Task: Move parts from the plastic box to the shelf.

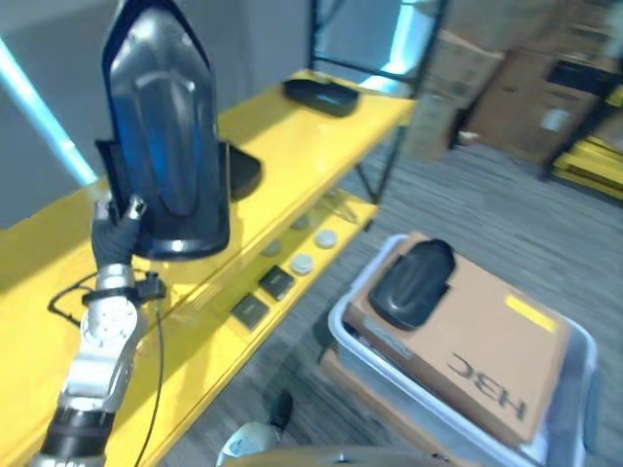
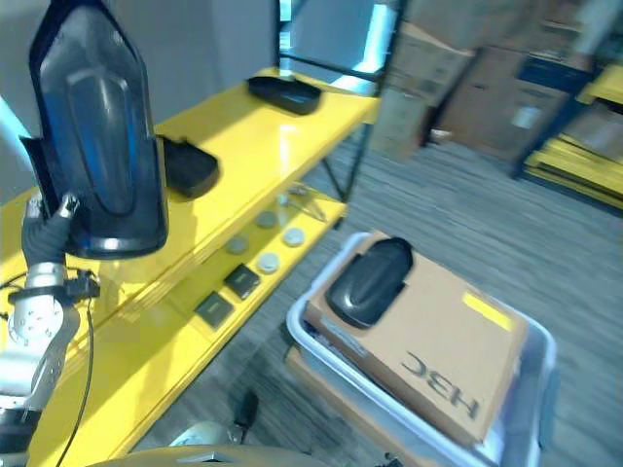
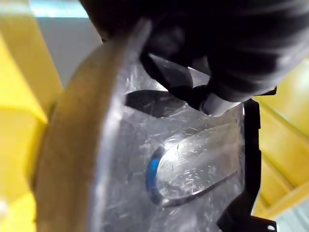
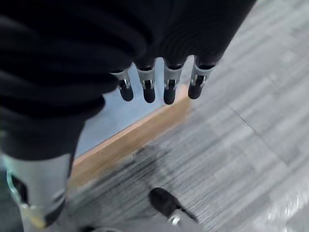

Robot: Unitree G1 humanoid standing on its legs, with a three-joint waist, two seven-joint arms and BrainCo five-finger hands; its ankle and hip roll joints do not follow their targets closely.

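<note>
Nearest us, our right hand (image 4: 159, 82) hangs over the floor with its fingers relaxed and holding nothing. Beside it sits the plastic box (image 1: 574, 389), where one dark moulded part (image 1: 414, 282) lies on top of a cardboard carton (image 1: 487, 360), so at least that piece is left to move. Our left hand (image 1: 119, 229) holds a large dark part (image 1: 165, 126) upright over the yellow shelf (image 1: 39, 263), fingers closed on its lower edge; it looks close to being set down. Further along the shelf top two more dark parts (image 1: 243, 175) (image 1: 321, 95) already lie, well apart, with open yellow surface between them. The shelf's front edge runs near the held part, so placement should stay inboard.
</note>
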